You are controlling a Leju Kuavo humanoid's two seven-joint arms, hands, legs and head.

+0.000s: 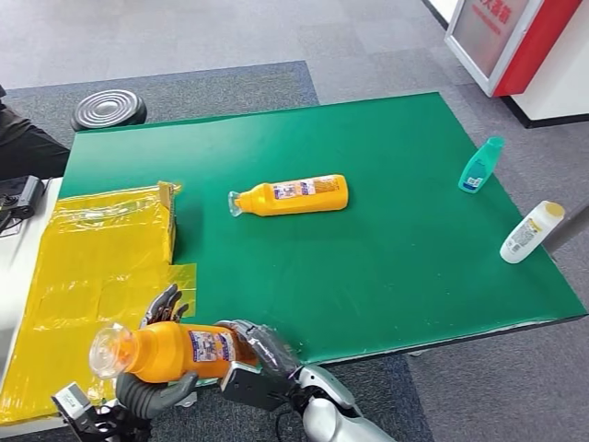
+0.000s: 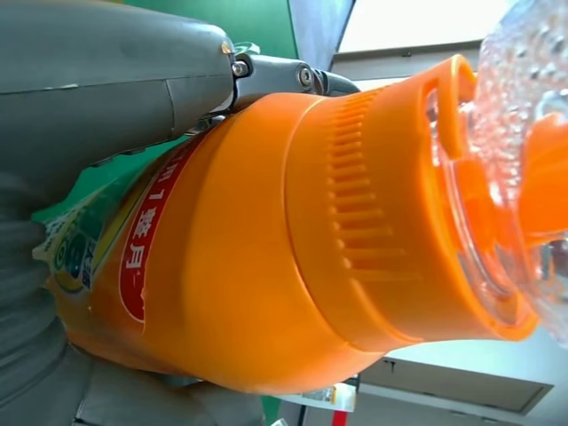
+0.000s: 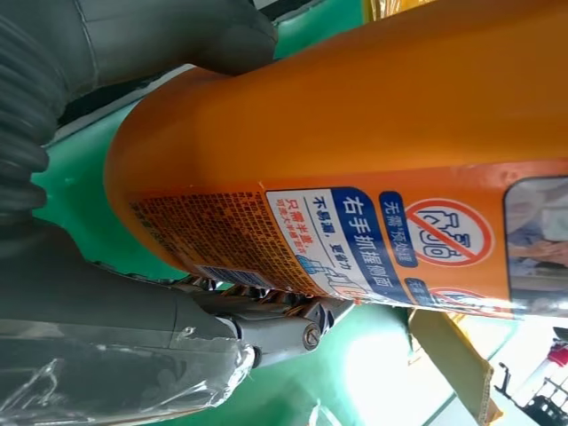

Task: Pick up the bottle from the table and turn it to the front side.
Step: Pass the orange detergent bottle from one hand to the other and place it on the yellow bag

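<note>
Both hands (image 1: 156, 387) (image 1: 260, 354) hold orange bottle (image 1: 170, 352) sideways above table (image 1: 417, 267).

Left hand (image 1: 156, 354) at 7 o'clock in head view, fingers wrapped around the orange bottle (image 1: 163, 351) near its neck. Right hand (image 1: 260, 354) at 6 o'clock grips the base end, forearm entering from below.

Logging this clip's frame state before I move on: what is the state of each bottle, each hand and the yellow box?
Held orange bottle: lifted, lying sideways, clear cap toward the robot's left.
Left hand: grips the held bottle near its neck.
Right hand: grips its base end.
Second orange bottle: lying on the green table, untouched.
Teal bottle: standing upright.
White bottle: standing at the table's edge.
Yellow box: closed.
</note>
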